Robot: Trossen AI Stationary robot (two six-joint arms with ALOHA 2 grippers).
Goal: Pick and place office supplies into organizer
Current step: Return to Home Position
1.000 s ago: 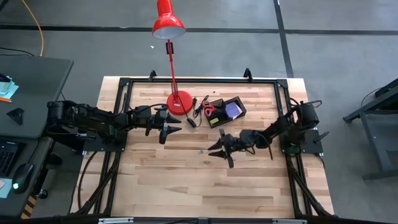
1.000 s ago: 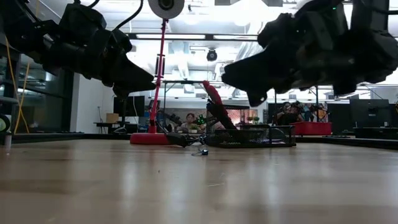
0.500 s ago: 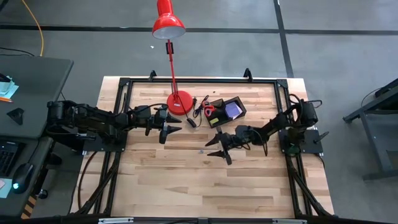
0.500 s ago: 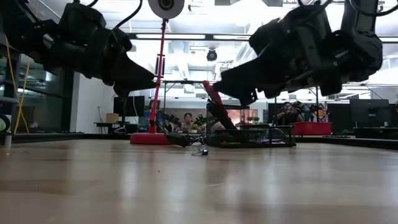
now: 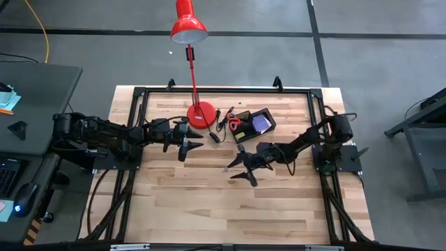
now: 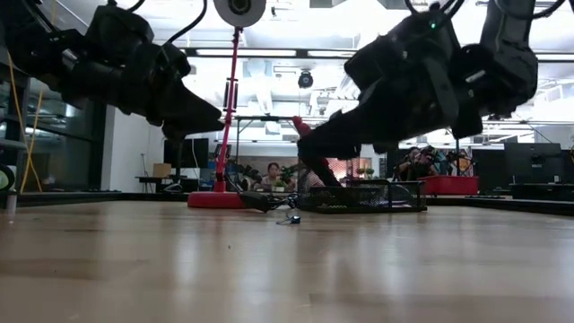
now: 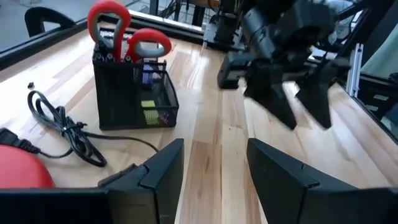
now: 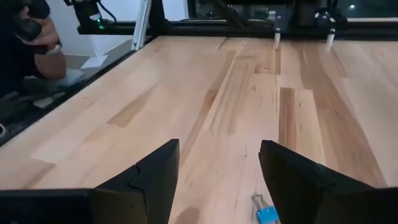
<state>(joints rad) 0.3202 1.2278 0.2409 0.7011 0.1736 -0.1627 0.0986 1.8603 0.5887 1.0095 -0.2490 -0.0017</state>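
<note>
The black mesh organizer point(image 5: 254, 124) stands at the far middle of the table. It holds red-handled scissors point(image 7: 127, 37), upright with handles up, a purple-blue pad point(image 5: 260, 123) and a yellow piece point(image 7: 148, 106). A tiny blue and silver clip point(image 8: 267, 213) lies flat on the wood point(image 5: 224, 169). My right gripper point(image 8: 214, 186) hovers open just right of the clip and clear of it. My left gripper point(image 7: 214, 180) waits open near the lamp base, pointing at the organizer.
A red desk lamp has its round base point(image 5: 201, 113) left of the organizer, and its black cable point(image 7: 62, 127) coils between them. A black frame point(image 5: 139, 94) rims the table. A person's arm point(image 8: 31, 31) shows beyond the table's edge. Bare wood fills the near half.
My right gripper has moved toward the table's left edge and sunk a little, coming closer to the small clip. It has rolled level and its fingers have opened wider. The clip and the organizer have stayed put.
</note>
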